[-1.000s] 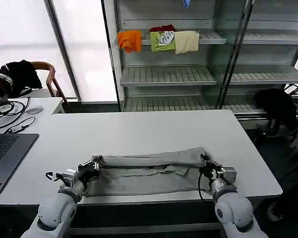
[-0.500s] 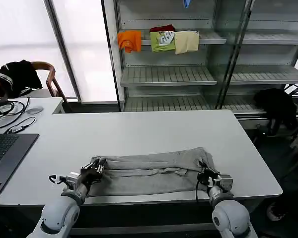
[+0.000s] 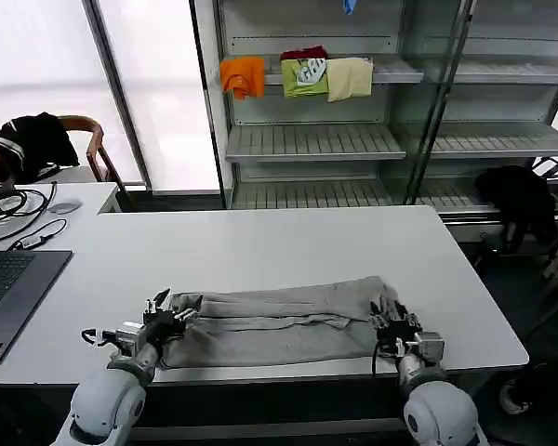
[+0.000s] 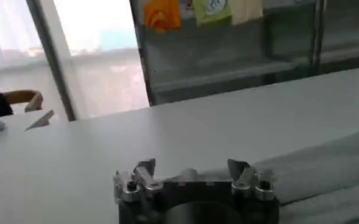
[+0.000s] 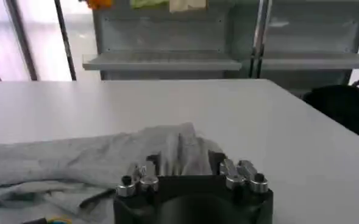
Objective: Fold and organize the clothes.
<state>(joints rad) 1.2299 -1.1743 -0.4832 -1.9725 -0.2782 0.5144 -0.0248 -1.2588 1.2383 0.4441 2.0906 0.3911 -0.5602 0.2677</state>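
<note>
- White table (image 3: 260,242) spreads out before me, the biggest thing I see; its near edge runs just under my two wrists.
- Grey metal shelving (image 3: 316,139) stands behind the table, with orange, green and cream folded garments (image 3: 298,76) on an upper shelf.
- My task's thing, the light grey T-shirt (image 3: 279,321), lies bunched into a long, wrinkled band across the near part of the table, running from my left pincer to my right one.
- A laptop (image 3: 9,288) sits at the table's left edge, well apart from the shirt.
- My left gripper (image 3: 160,314) hovers low over the table at the shirt's left end; its fingers (image 4: 144,173) stand apart with nothing between them, and the grey cloth (image 4: 325,176) lies just beside it.
- My right gripper (image 3: 393,327) hovers at the shirt's right end; its fingers (image 5: 145,170) also stand apart, with the shirt's crumpled end (image 5: 173,149) lying right before them, and I cannot tell if they touch it.
</note>
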